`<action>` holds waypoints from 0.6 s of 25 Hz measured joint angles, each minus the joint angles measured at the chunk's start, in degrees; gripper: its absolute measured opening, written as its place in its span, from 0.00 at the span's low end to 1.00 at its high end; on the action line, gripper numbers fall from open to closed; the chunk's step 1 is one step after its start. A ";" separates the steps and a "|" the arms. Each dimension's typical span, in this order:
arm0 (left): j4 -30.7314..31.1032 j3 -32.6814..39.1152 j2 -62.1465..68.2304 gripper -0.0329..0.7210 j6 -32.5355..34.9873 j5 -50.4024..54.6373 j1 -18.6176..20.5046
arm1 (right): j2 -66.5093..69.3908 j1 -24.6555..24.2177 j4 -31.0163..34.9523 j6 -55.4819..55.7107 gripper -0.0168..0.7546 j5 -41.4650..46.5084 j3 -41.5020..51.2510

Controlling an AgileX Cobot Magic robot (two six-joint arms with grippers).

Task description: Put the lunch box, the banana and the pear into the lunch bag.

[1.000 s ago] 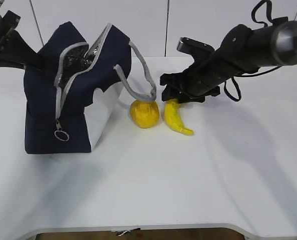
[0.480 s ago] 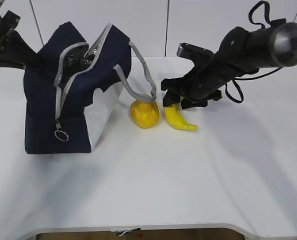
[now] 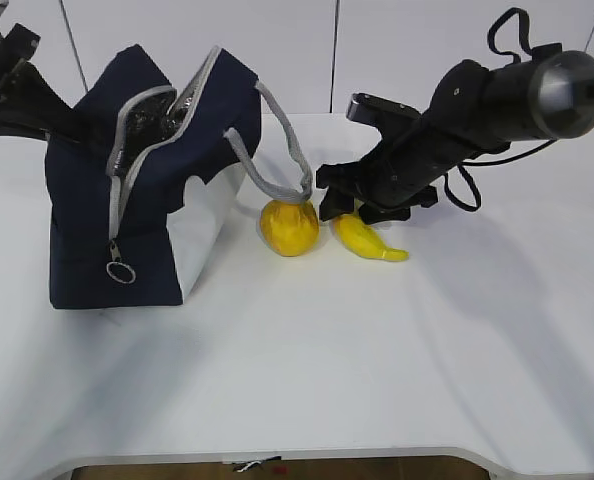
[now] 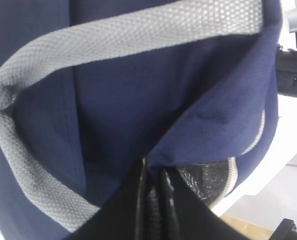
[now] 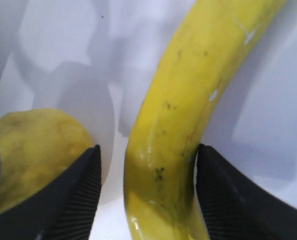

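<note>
Nearest the camera the white surface (image 3: 307,370) lies bare. Beyond it, side by side, sit the pear (image 3: 288,227) and the banana (image 3: 369,240), close together but not visibly touching; one grey webbing handle (image 3: 277,160) of the lunch bag droops onto the top of the pear. The banana lies flat on the surface, its far end under the right tool (image 3: 344,205).

The step in hand appears to be the pick of the banana. In the right wrist view the right tool (image 5: 147,200) stands wide, one ribbed pad on each side of the fruit: the right-hand pad looks to be against the banana (image 5: 178,115), the left-hand pad stands apart from it, with the pear (image 5: 36,150) just beyond that pad. So the banana is straddled but not gripped.

To the left stands the lunch bag (image 3: 137,190), navy with a white corner panel, unzipped so its silvery lining shows. The left tool (image 4: 153,200) is pinched shut on the bag's top fabric edge, holding the mouth up and open.

The lunch box is not visible on the surface; whether it is already inside the bag cannot be told.

Next, the right tool should close squarely on the banana without nudging the pear, lift clear of the handle, and carry it over the open mouth.
</note>
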 joint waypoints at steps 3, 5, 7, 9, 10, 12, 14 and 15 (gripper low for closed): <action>0.13 0.00 0.00 0.06 0.00 0.00 0.00 | 0.00 0.11 -0.17 0.00 0.60 0.10 0.00; 0.13 0.00 0.00 0.06 0.00 0.00 0.00 | 0.00 0.11 -0.29 0.00 0.52 0.69 0.00; 0.13 0.00 0.00 0.06 0.00 0.00 0.00 | 0.00 0.11 -0.29 0.00 0.47 1.03 0.00; 0.15 0.00 0.00 0.06 0.00 0.00 0.00 | 0.00 0.11 -0.29 0.00 0.46 1.05 0.00; 0.25 0.00 0.00 0.06 0.00 0.11 0.00 | 0.00 0.11 -0.29 0.00 0.45 1.14 0.00; 0.25 0.00 0.00 0.06 0.00 0.32 0.00 | 0.00 0.11 -0.29 -0.40 0.45 1.26 0.00; 0.25 0.00 0.00 0.06 0.00 0.35 0.00 | 0.00 0.11 -0.29 -1.80 0.44 1.37 0.00; 0.25 0.00 0.00 0.06 0.00 0.44 0.00 | 0.00 0.11 -0.29 -2.24 0.44 1.48 0.00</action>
